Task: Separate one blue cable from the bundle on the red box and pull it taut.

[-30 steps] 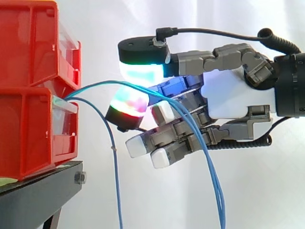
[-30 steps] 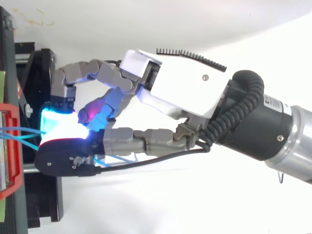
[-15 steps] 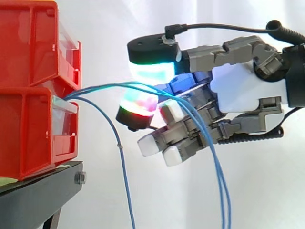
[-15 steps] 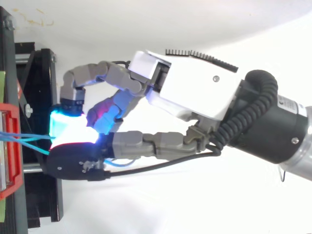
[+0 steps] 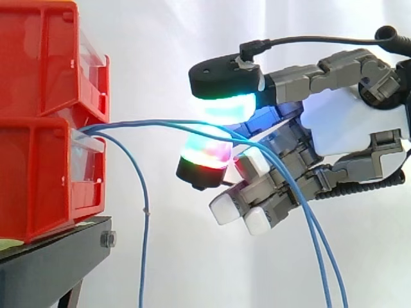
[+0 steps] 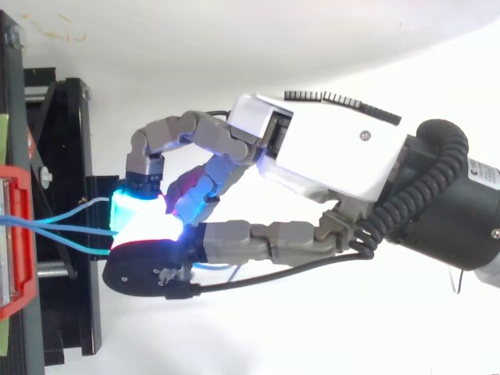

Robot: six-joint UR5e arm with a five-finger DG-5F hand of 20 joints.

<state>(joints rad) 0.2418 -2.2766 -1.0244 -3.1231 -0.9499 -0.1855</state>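
Note:
Several thin blue cables (image 5: 154, 122) come out of the front of the lower red bin (image 5: 38, 179). They run nearly level to the right, into my hand (image 5: 353, 125). The hand is shut on the blue cables, which pass between its cyan-glowing upper pad (image 5: 228, 106) and the multicoloured pad (image 5: 205, 154) beneath. Past the pinch they drape down to the lower right. One more blue cable (image 5: 145, 212) hangs loose from the bin, straight down. In the top view the cables (image 6: 70, 228) span the gap from the bin (image 6: 19, 234) to the hand (image 6: 336, 152).
A second red bin (image 5: 38, 58) is stacked on the lower one. Both stand on a black stand (image 5: 51, 263) at the left. A white curtain hangs behind, with open space under and right of the hand.
My hand has drawn to the right, away from the bins, keeping its pinch. The cables between bin and hand now run longer and straighter. The loose hanging cable has swung slightly left.

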